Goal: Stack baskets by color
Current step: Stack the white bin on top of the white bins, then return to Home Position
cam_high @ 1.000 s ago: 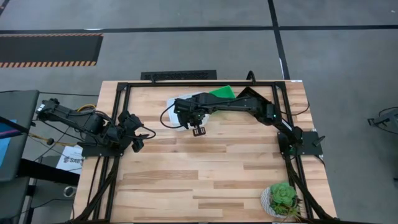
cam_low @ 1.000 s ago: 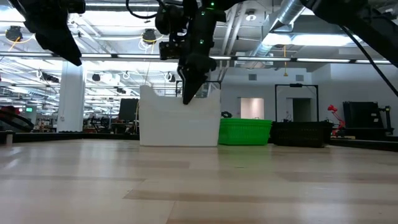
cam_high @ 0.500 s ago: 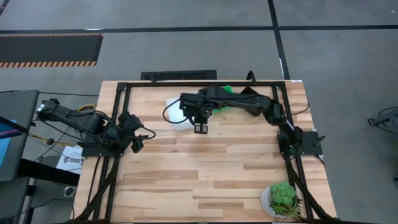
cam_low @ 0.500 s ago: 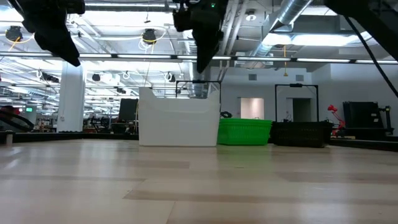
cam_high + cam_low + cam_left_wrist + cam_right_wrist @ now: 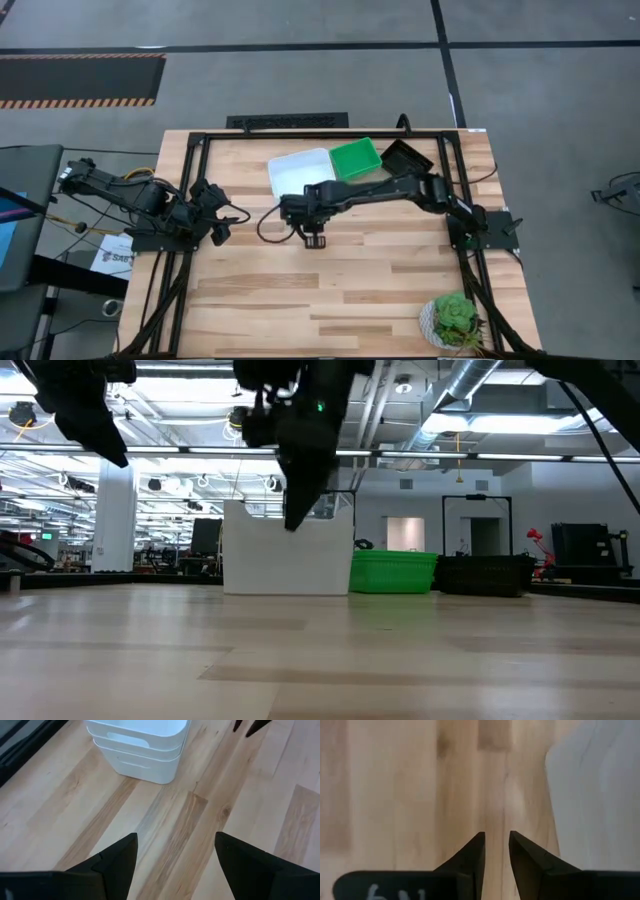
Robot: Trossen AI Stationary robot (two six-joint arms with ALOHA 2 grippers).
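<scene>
Blond wooden table bare under the jaws. Nested white rounded plastic baskets, green basket, black slotted basket just beyond. Right gripper narrowly parted, empty. Best withdrawn straight, clear of rims.

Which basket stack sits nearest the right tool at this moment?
The white stack, at the left end of the row; the right tool hangs just in front of it, empty. The green stack and black stack lie farther right.

A large open industrial lab: exposed ceiling ducts, a white pillar and hazard-striped floor tape.
</scene>
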